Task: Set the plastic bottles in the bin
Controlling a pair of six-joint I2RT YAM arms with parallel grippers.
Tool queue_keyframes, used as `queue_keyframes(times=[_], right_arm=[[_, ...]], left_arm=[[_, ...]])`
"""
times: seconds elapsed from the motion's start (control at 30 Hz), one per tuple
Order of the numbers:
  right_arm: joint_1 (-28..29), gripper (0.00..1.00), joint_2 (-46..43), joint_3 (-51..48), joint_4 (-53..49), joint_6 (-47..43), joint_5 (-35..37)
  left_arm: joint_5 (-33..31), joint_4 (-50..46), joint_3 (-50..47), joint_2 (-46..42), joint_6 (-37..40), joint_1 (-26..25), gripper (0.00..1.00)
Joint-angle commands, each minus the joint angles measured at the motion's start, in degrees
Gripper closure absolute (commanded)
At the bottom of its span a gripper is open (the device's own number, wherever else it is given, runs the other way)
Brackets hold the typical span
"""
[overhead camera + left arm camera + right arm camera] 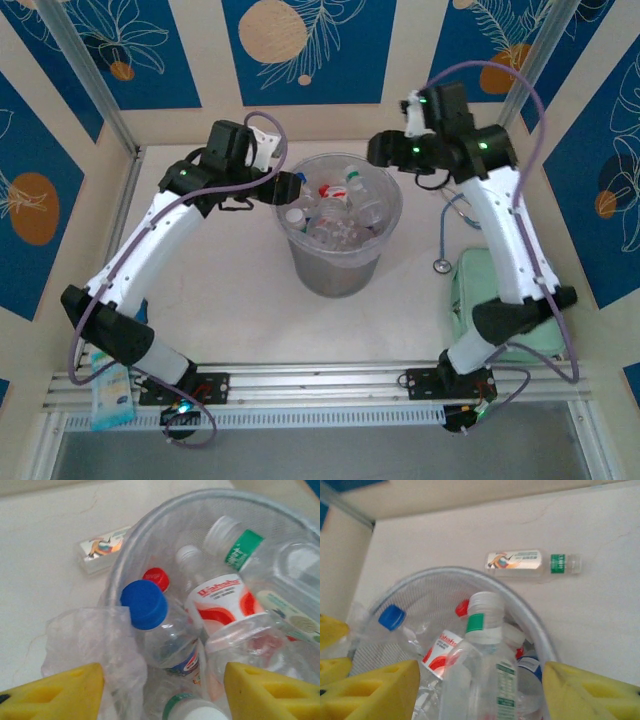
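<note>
We see a pale beige surface (230, 290), closed on three sides by walls with blue panels (300, 40) that carry white leaf drawings and orange circles. At the right side of the surface lies a pale green case (478, 290), and just beside its far left corner there is a thin blue tube (447, 225) with a small round disc at its end. Along the near edge runs a metal rail (320, 378), and at its left end we see a blue and white packet (108, 388).
</note>
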Motion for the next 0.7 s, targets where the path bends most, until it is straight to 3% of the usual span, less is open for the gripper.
queue_keyframes(times=[0.0, 0.2, 0.37, 0.47, 0.57, 0.67], right_arm=[[-4.69, 0.33, -4.84, -7.67, 10.83, 7.40, -8.12], [-11.34, 0.33, -9.05, -14.59, 11.87, 8.51, -11.29], [-15.15, 0.33, -9.74, -20.15, 16.04, 10.81, -15.97], [-15.62, 0.33, -8.90, -22.58, 18.06, 11.79, -17.02], [-15.76, 0.33, -7.86, -24.11, 20.00, 12.83, -17.99], [-15.63, 0.33, -6.74, -25.15, 21.95, 13.73, -18.88]], left_arm=[[-3.23, -3.50, 2.35, 1.06, 0.60, 0.40, 0.40], [-8.40, -6.98, 2.73, 2.20, 1.53, 0.38, 0.45], [-8.50, -6.77, 2.12, 2.84, 1.10, 0.38, 0.68], [-8.67, -6.75, 2.58, 3.26, 0.83, 0.38, 0.80], [-8.09, -6.80, 3.16, 3.87, 0.64, 0.41, 0.84], [-7.00, -6.93, 3.39, 4.64, 0.09, 0.38, 1.00]])
